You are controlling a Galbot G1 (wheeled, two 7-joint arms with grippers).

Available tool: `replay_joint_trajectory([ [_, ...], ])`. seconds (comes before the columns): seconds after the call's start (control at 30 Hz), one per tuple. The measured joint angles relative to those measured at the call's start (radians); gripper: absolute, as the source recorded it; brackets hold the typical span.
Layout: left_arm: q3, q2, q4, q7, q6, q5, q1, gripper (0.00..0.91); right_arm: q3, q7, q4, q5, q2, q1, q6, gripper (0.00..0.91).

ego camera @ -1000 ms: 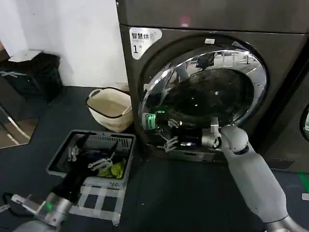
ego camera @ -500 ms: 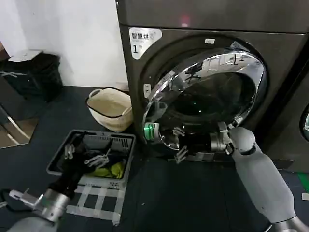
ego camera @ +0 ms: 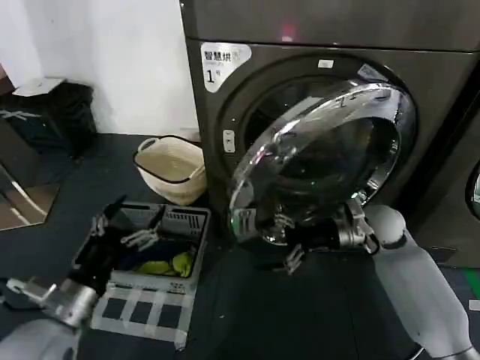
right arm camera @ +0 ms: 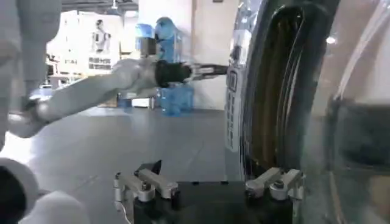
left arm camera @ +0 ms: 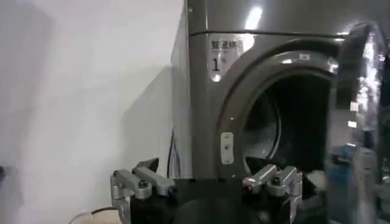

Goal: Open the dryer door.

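Observation:
The dryer door (ego camera: 322,157), a chrome-rimmed round porthole with dark glass, stands partly swung out from the grey dryer (ego camera: 315,22), hinged on its right side. The dark drum opening (ego camera: 259,112) shows behind its free left edge. My right gripper (ego camera: 287,240) is open at the door's lower left rim. In the right wrist view the right gripper (right arm camera: 207,179) has one finger (right arm camera: 274,182) close beside the door's edge (right arm camera: 268,91). My left gripper (ego camera: 120,227) hangs open and empty over the grey basket. In the left wrist view the left gripper (left arm camera: 207,176) faces the dryer front, with the door (left arm camera: 362,122) seen edge-on.
A grey laundry basket (ego camera: 187,221) with dark blue and yellow cloths sits on the dark floor, left of the dryer. A cream tub (ego camera: 172,169) stands by the wall behind it, a black bin (ego camera: 52,112) farther left. Another machine (ego camera: 472,187) adjoins on the right.
The door has swung farther out from the dryer, exposing more of the drum opening. My right gripper moved back and rightward with the door's edge. The left gripper shifted up slightly.

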Motion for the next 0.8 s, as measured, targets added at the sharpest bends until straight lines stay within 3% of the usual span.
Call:
replay_joint_trajectory([
  [0.2,0.031,0.109,0.074,0.008,-0.083,-0.097,-0.061,0.907,0.017,0.001,0.022,0.010,-0.027,-0.037,0.029,0.907],
  [0.53,0.121,0.281,0.176,0.010,-0.061,-0.250,-0.224,0.907,0.056,0.002,0.067,0.053,-0.068,-0.092,0.030,0.907],
  [0.8,0.275,0.386,0.227,-0.003,-0.071,-0.320,-0.360,0.907,0.103,0.002,0.093,0.062,-0.101,-0.145,0.031,0.907],
])
